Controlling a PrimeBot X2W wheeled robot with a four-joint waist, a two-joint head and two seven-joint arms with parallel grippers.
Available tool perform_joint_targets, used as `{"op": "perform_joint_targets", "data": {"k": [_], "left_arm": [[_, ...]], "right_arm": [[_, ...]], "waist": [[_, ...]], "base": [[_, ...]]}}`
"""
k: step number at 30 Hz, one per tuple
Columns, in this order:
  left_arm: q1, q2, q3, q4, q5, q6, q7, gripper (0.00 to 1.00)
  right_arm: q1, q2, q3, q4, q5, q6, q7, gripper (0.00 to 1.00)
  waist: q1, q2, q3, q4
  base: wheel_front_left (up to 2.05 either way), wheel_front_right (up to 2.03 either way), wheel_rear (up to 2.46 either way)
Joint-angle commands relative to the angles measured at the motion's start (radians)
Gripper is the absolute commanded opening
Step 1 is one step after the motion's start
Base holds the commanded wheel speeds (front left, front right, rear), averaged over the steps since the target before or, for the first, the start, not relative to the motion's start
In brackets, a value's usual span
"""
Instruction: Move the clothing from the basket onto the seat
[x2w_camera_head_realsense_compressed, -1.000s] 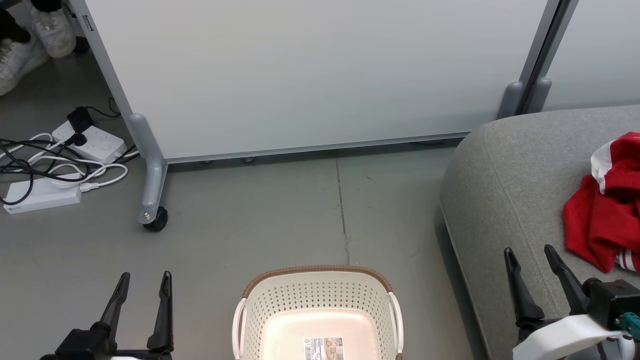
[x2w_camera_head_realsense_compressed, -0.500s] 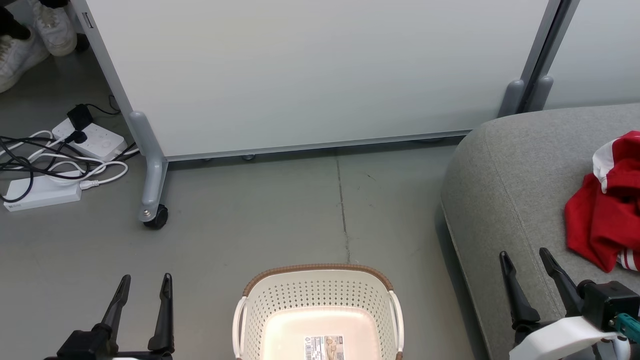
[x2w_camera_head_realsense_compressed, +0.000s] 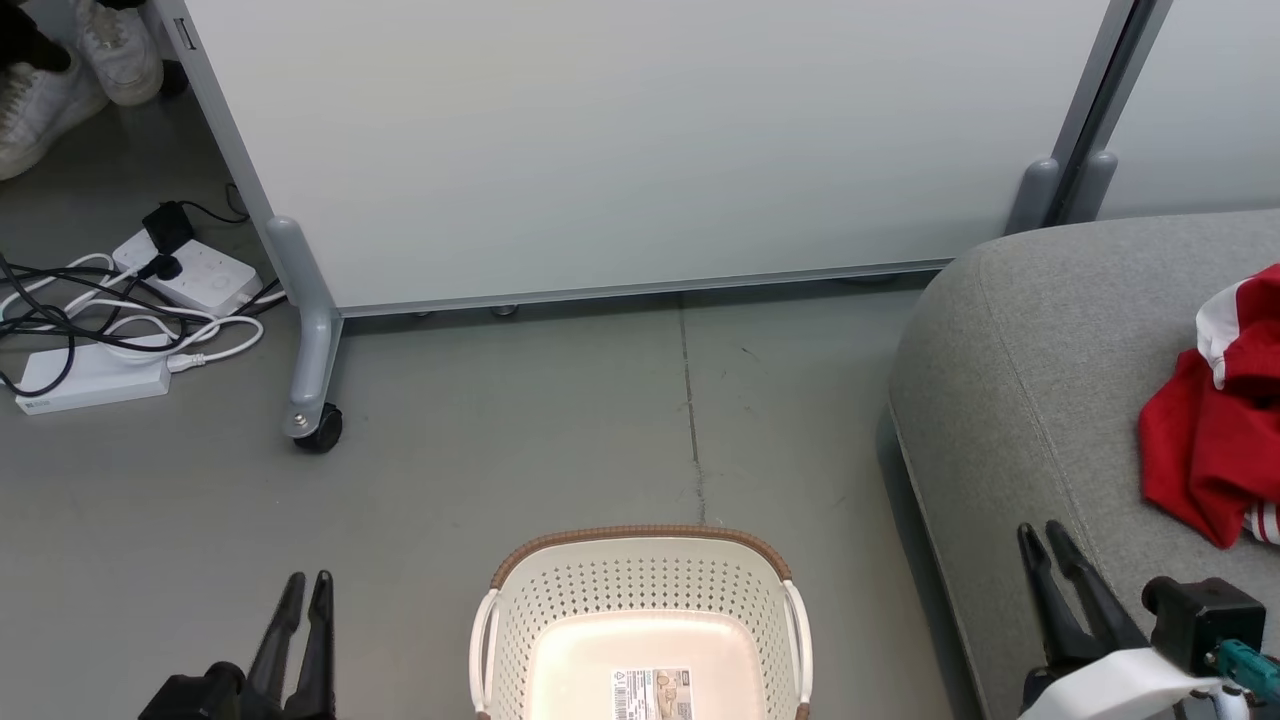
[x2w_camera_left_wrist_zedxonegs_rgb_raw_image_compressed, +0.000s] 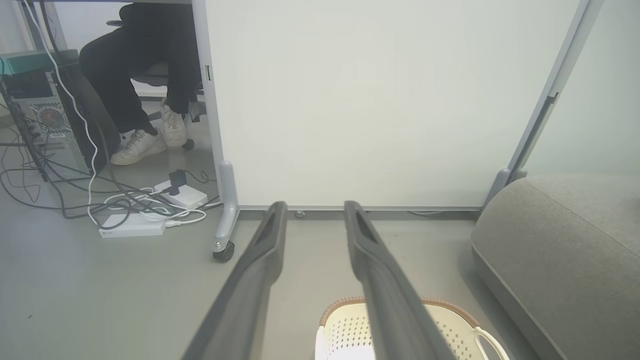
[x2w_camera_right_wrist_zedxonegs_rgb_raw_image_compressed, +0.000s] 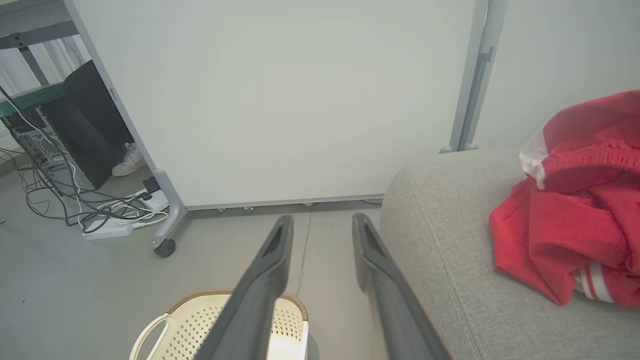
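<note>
Though empty, fingers (x2w_camera_head_realsense_compressed: 321, 630) barely apart (both).

One basket (x2w_camera_head_realsense_compressed: 640, 541), one seat (x2w_camera_head_realsense_compressed: 1010, 380), one clothing heap (x2w_camera_head_realsense_compressed: 1200, 455), two power strips (x2w_camera_head_realsense_compressed: 90, 378), two shoes (x2w_camera_head_realsense_compressed: 122, 52).

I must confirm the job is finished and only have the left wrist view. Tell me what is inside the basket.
Observer: In the head view, the visible floor of the basket is bare but for a barcode label.
Operator: Report where the clothing is.
Observer: The clothing lies heaped on the seat, at the head view's right edge.
Operator: Give me the right end effector's state.
Observer: The right end effector has a narrow gap between its fingers and grips nothing.
</note>
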Motion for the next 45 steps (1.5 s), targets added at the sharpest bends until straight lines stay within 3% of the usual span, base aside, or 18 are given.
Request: {"op": "perform_joint_targets", "data": {"k": [1,22,45], "left_arm": [[-0.001,-0.002,0.002,0.004,-0.004,-0.001,0.003,0.00],[-0.119,-0.025,0.061,0.082,-0.358,-0.039,0.126,0.00],[-0.214,-0.042,0.107,0.138,-0.643,-0.071,0.223,0.00]], "right_arm": [[0.000,0.001,0.000,0.004,0.004,0.000,0.000,0.00],[-0.083,0.003,-0.031,0.103,0.388,0.000,0.008,0.00],[-0.153,0.003,-0.056,0.179,0.697,0.000,0.015,0.00]], "waist": [[0.0000,0.0000,0.000,0.000],[0.0000,0.0000,0.005,0.002],[0.0000,0.0000,0.010,0.003]], "base": [[0.00,0.00,0.00],[0.00,0.00,0.00],[0.00,0.00,0.00]]}}
